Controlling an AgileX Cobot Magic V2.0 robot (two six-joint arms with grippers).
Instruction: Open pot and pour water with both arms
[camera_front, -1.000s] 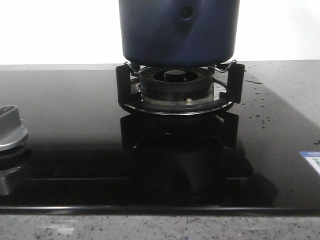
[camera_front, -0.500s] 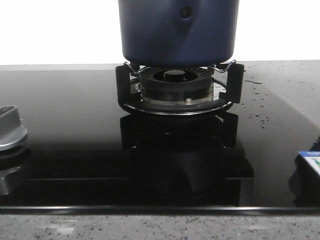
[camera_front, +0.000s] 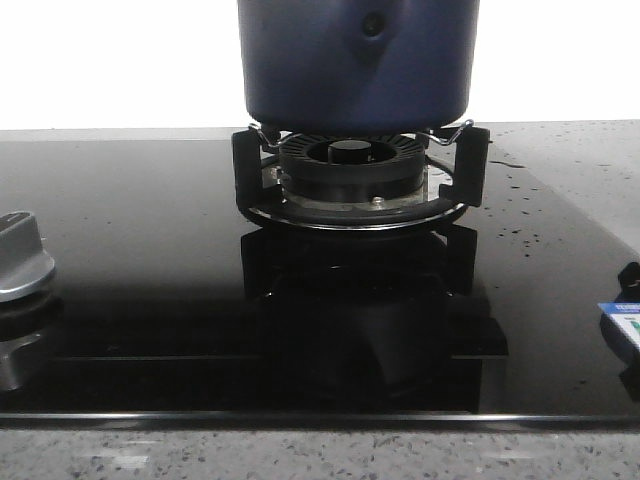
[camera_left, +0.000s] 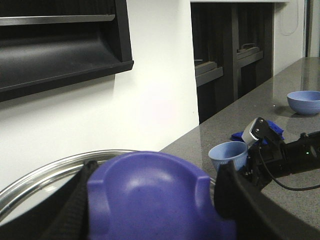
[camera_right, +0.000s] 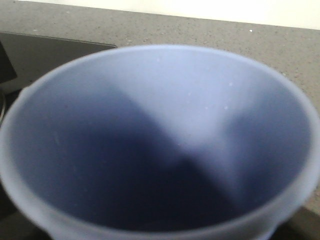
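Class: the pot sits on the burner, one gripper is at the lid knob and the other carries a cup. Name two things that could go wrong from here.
1. The pot stands on thin wire supports over the burner; a skewed pull on the lid knob might tip or shift it.
2. The cup fills the right wrist view, hiding the gripper's hold; with droplets already on the hob, a slip or spill seems possible.

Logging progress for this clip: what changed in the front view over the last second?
Only the right edge changed: the white-and-blue label there had a dark shape at its edge half a second ago, and now shows with a dark object just above it. The pot, burner and knob stayed put.
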